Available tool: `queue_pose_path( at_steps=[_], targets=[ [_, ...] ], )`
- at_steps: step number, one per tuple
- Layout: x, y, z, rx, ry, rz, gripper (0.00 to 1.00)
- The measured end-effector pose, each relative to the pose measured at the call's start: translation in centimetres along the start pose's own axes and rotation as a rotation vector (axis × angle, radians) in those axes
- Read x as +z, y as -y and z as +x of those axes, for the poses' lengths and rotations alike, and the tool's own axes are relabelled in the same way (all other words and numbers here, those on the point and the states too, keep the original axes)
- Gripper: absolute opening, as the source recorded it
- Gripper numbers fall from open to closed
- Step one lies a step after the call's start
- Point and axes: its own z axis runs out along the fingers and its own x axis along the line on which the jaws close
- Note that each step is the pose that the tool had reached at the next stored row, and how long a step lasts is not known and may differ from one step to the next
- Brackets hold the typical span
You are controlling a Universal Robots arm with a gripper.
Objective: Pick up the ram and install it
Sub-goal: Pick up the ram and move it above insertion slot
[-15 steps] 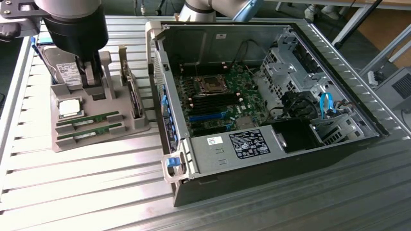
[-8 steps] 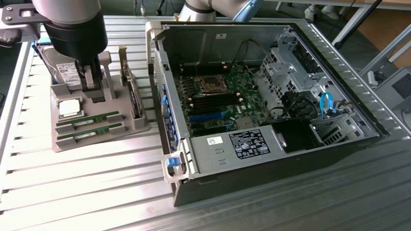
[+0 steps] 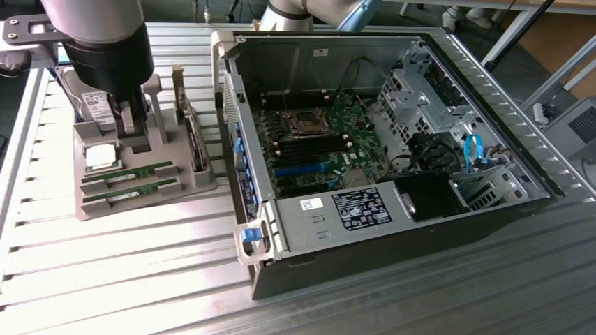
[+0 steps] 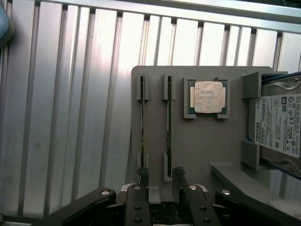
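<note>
**Gripper** (image 4: 161, 172), one, on the Universal Robots arm. You had it hanging over the grey holder tray (image 4: 197, 146), which sat on the bench (image 3: 139, 279) toward the exterior view's left edge. Its fingers were spread, with nothing between them.

**Ram**, two green sticks. Both stood on edge in parallel slots along one side of the tray.
- Inner ram stick (image 4: 168, 113): just beside the processor chip (image 4: 208, 96).
- Outer ram stick (image 4: 142, 117): just inside the tray's edge.
- Neither was lifted and neither was fitted. The open computer case (image 3: 391, 139) stood close beside the tray, toward the exterior view's right.

**Hard drive** (image 4: 277, 122), one, at the tray's opposite side past the processor chip.

**Governing relation.** Both sticks ran lengthwise straight away from your gripper, parallel to the gap between its fingers. By my reading, closing would bear on a stick's thin flat faces.
- The inner ram stick's near end fell inside that gap, close to one finger rather than centred.
- The outer ram stick's near end lined up with the other finger itself.
- I judge the inner ram stick the nearer candidate.
</note>
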Motion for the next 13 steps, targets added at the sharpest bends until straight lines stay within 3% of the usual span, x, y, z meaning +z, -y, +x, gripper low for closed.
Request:
queue_pose_path(
  at_steps=[13],
  targets=[
    [1.83,-0.29,0.0,0.000,0.0000,0.0000,0.33]
  ],
)
